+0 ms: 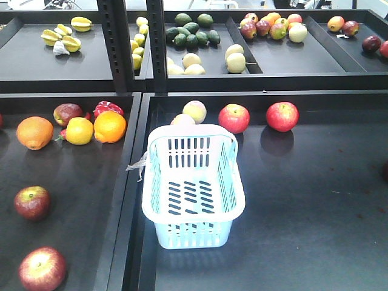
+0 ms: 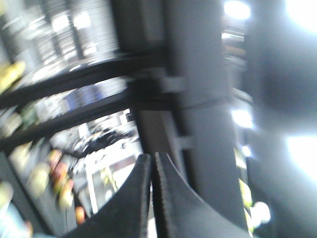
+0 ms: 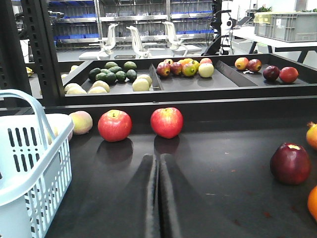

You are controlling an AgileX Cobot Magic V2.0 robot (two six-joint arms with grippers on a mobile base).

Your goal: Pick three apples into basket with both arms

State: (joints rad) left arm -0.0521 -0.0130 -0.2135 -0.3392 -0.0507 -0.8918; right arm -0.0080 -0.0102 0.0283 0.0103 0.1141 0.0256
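The pale blue basket (image 1: 194,233) stands in the middle of the lower shelf with nothing inside; its wall (image 3: 29,163) fills the left of the right wrist view. Behind it lie two red apples (image 1: 234,118) (image 1: 282,116). Two darker red apples (image 1: 32,202) (image 1: 42,268) sit in the left tray. My right gripper (image 3: 158,157) is shut and empty, low over the shelf, pointing at the two red apples (image 3: 114,125) (image 3: 167,122) from a distance. My left gripper (image 2: 151,156) is shut on nothing, in a blurred view of shelving. Neither arm shows in the front view.
Oranges (image 1: 110,127), a lemon (image 1: 79,130) and another reddish apple (image 1: 67,113) lie at the back of the left tray. Two pale fruits (image 1: 194,111) sit behind the basket. A dark red apple (image 3: 290,163) lies right of my right gripper. The upper shelf (image 1: 273,66) holds avocados and mixed fruit.
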